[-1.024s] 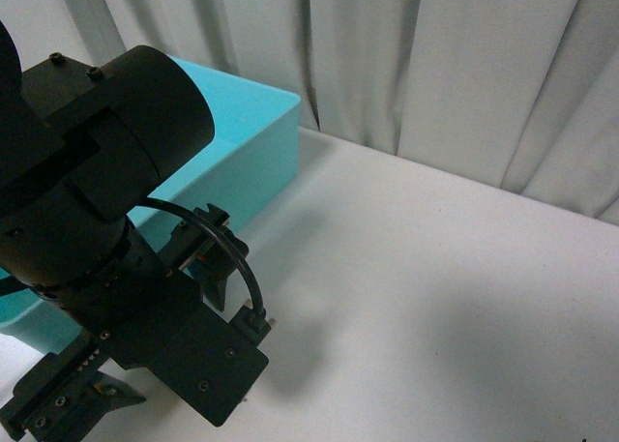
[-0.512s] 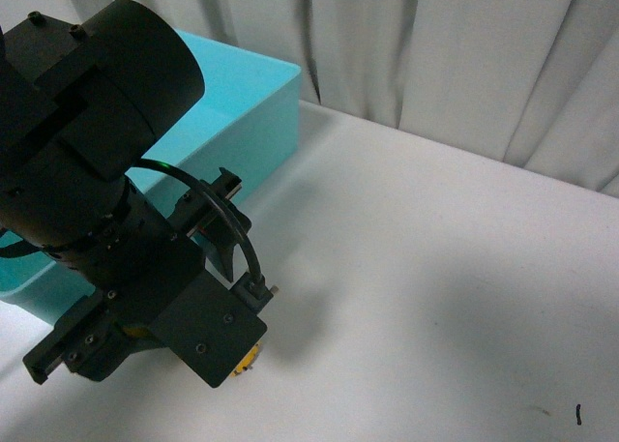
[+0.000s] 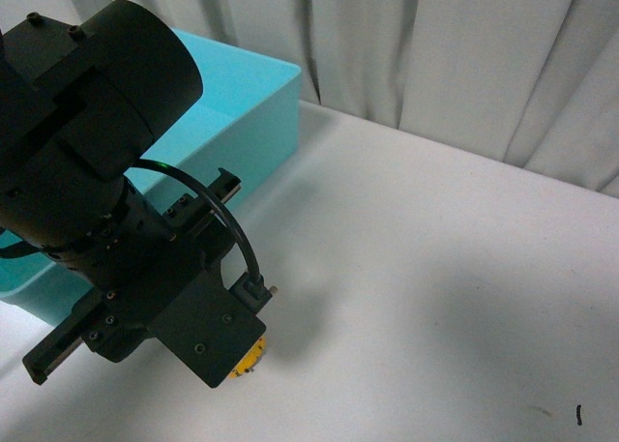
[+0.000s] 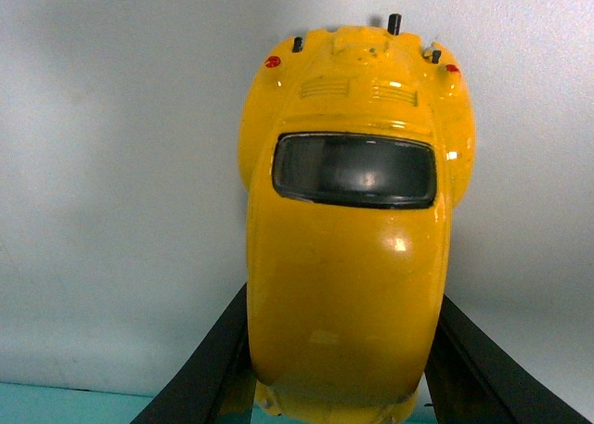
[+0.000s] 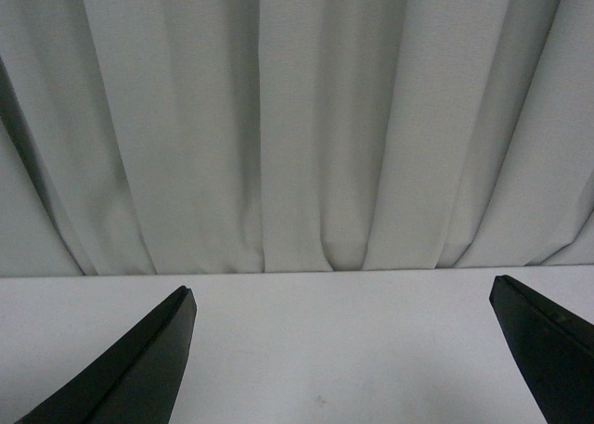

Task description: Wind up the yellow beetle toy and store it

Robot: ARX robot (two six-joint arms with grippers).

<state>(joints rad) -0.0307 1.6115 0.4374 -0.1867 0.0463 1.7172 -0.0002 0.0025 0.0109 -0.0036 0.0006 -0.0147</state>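
The yellow beetle toy [image 4: 348, 248] fills the left wrist view, glossy, with its dark window facing the camera. My left gripper [image 4: 343, 296] is shut on it, one black finger [image 4: 215, 361] pressing each flank over the white table. In the front view only a sliver of the yellow beetle toy [image 3: 250, 358] peeks out under the bulky black left arm [image 3: 116, 220], low over the table beside the bin. My right gripper [image 5: 341, 285] is open with nothing between its fingers, facing bare table and curtain.
A teal bin [image 3: 266, 123] stands at the back left, right behind the left arm; a strip of the teal bin [image 4: 74, 404] shows in the left wrist view. Grey curtain [image 3: 435, 55] closes the table's far edge. A small dark mark [image 3: 578, 415] lies front right.
The left arm has stayed almost still over the last second. A yellow edge of the toy still shows beneath the wrist.
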